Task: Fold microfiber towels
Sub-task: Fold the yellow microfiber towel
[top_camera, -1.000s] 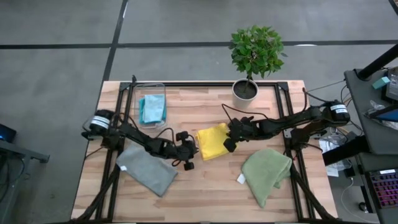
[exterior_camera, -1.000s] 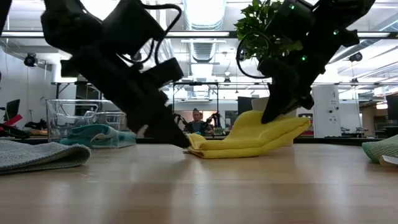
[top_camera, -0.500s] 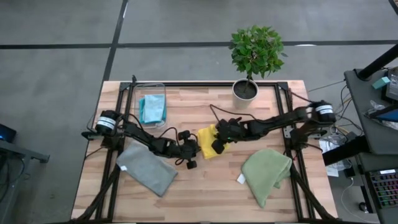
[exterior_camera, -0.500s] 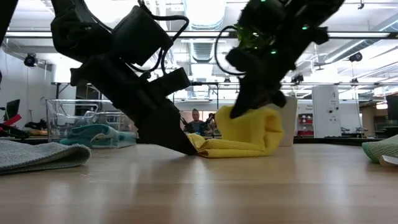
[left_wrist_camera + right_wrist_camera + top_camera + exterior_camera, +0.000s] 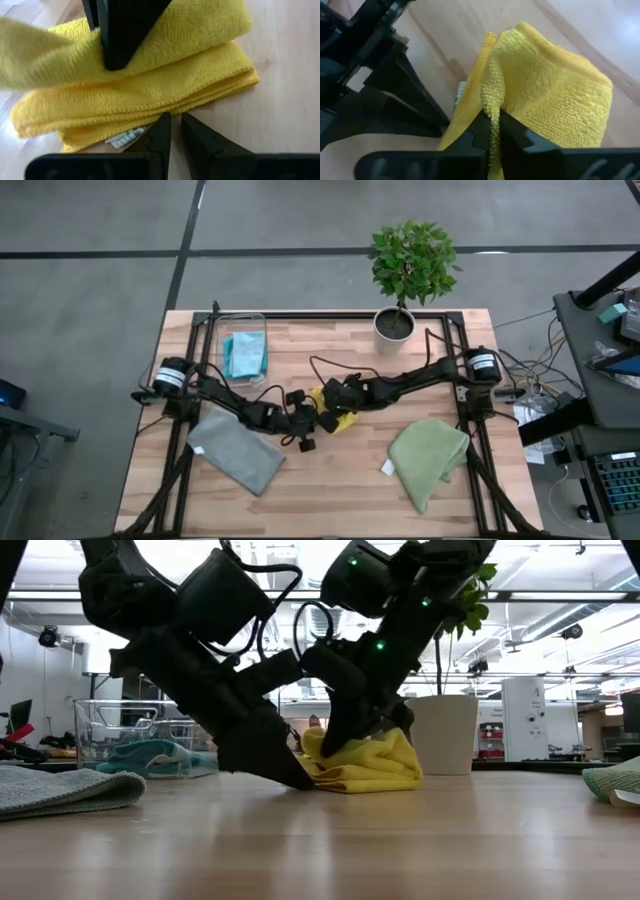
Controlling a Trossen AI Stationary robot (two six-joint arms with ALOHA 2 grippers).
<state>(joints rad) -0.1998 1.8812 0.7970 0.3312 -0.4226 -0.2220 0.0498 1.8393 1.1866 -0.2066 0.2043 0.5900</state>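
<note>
Both hands, left hand (image 5: 300,778) closed, right hand (image 5: 492,131) pinching, largely hide the yellow towel (image 5: 345,418).

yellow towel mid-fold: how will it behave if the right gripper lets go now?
Likely floppy: the yellow towel drapes in soft layers from the right gripper, shut on one edge. Released, that edge would probably slump onto the stack rather than spring back. It seems light, and the left gripper at its tagged edge may stop it sliding.

A folded towel (image 5: 343,418) lies mid-table between both grippers; a bin (image 5: 243,350) sits behind left, a potted plant (image 5: 398,320) behind right.
</note>
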